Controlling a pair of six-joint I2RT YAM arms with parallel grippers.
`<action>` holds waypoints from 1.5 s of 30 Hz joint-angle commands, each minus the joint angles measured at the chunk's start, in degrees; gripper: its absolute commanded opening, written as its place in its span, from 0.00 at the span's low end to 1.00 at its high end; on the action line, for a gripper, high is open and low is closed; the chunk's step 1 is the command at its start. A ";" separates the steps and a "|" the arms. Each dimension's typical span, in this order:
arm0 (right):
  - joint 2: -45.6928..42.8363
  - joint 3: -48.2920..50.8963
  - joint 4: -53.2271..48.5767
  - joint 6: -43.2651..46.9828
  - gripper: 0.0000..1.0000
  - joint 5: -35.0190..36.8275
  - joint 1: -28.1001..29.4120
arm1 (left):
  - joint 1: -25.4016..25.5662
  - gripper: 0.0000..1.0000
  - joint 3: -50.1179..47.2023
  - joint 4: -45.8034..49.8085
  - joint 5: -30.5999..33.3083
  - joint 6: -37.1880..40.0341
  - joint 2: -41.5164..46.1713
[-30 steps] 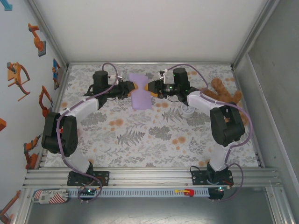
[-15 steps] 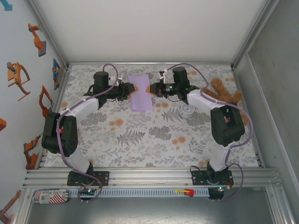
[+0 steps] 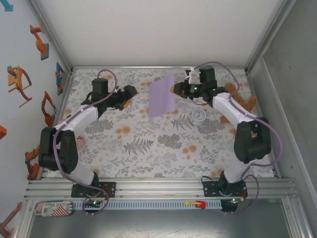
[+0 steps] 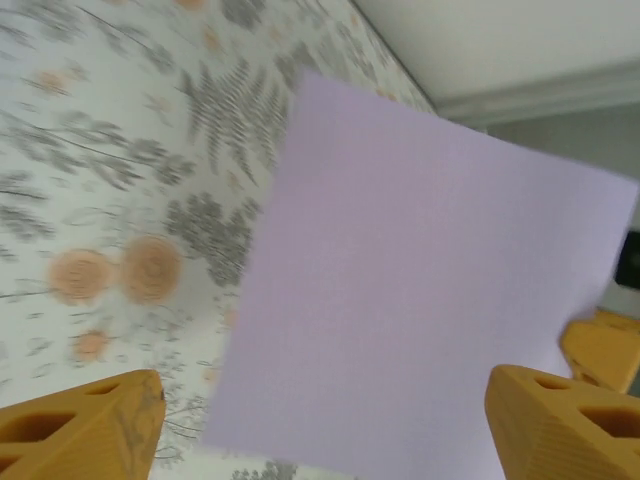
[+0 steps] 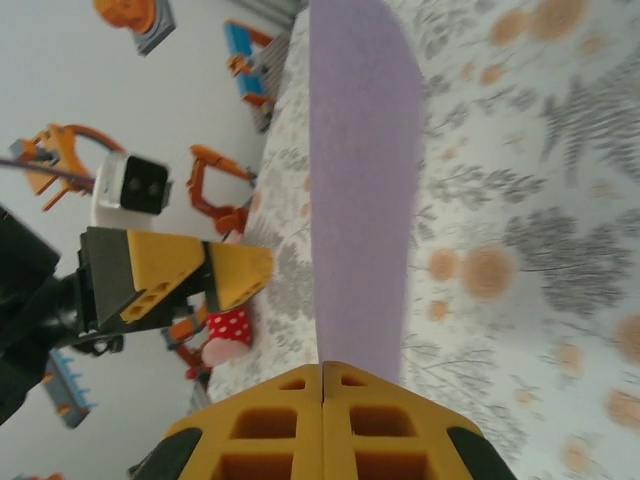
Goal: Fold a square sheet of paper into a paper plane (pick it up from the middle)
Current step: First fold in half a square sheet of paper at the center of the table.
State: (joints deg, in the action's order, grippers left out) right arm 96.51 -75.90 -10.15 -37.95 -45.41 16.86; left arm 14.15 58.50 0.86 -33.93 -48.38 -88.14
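**Sheet pinched at one edge by the right fingers**

Nearest in the right wrist view is the right gripper [image 5: 322, 370], its orange fingers [image 5: 260, 430] clenched flush on one edge of the square sheet of paper [image 5: 360, 180]; the flat lavender sheet stands out beyond them, held above the flowered tablecloth [image 5: 520, 200]; farther on, the left gripper [image 3: 129, 96] faces it, its fingers [image 4: 90, 425] spread wide and grasping nothing, with the sheet's opposite edge apart from both tips; in the top view, past the right arm lies a brown teddy bear [image 3: 246, 102].
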 commanded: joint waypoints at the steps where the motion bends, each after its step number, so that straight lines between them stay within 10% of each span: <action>1: -2.99 -4.60 -14.83 9.84 0.00 6.26 -0.21 | -1.55 0.90 -2.84 3.68 8.62 1.01 4.13; 13: 4.71 -16.30 -32.97 10.90 0.00 21.69 9.16 | -1.90 0.96 -6.82 9.14 17.59 2.90 8.06; 25: 16.90 -11.34 -4.37 -7.78 0.00 7.55 15.13 | -1.59 0.99 -8.72 4.59 9.57 -0.22 4.05; 45: 21.28 -3.12 -2.75 -4.87 0.00 13.07 12.87 | 9.17 0.79 -1.39 6.40 8.87 0.88 -10.72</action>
State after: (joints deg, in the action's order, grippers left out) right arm 117.08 -79.79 -13.63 -43.79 -33.76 30.09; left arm 22.59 55.51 6.57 -24.47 -47.97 -97.47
